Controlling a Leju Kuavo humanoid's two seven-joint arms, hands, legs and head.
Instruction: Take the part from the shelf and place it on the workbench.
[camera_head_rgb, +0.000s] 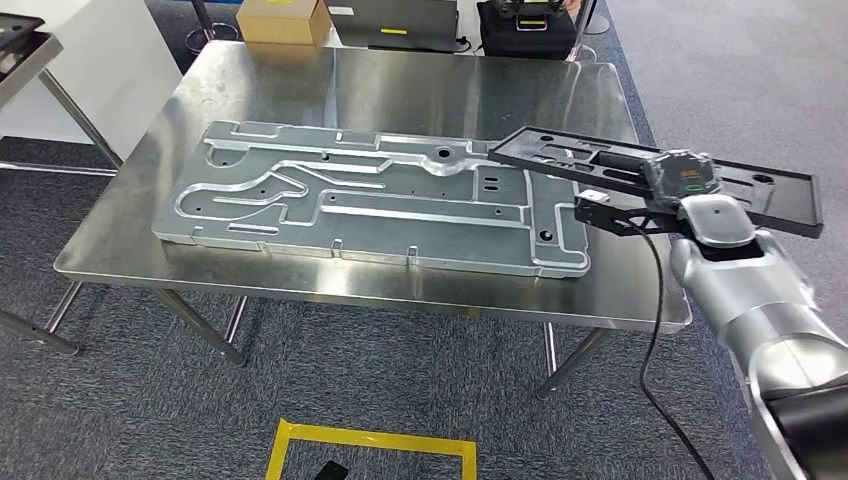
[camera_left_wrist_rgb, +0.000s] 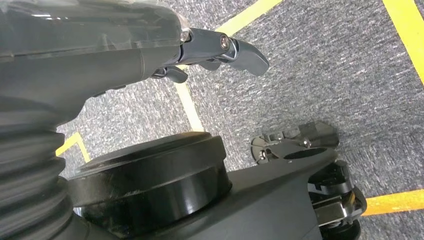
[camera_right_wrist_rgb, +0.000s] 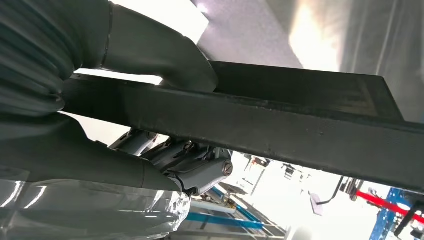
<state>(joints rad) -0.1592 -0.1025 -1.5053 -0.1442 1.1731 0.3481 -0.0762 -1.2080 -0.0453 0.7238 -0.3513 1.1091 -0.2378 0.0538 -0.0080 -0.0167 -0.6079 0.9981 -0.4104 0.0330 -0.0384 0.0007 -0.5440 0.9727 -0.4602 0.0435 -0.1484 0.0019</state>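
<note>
The part is a long flat black panel with cut-outs. My right hand grips it near its middle and holds it tilted over the right end of the steel workbench. Its near end overlaps the corner of a large silver machined plate; its other end sticks out past the bench's right edge. In the right wrist view the thumb lies across the top of the panel and the dark fingers curl under it. My left hand hangs over the carpet and holds nothing.
The silver plate covers part of the bench top; bare steel remains along the back and the right end. Behind the bench are a cardboard box and black cases. Yellow tape marks the floor in front. Another table stands at far left.
</note>
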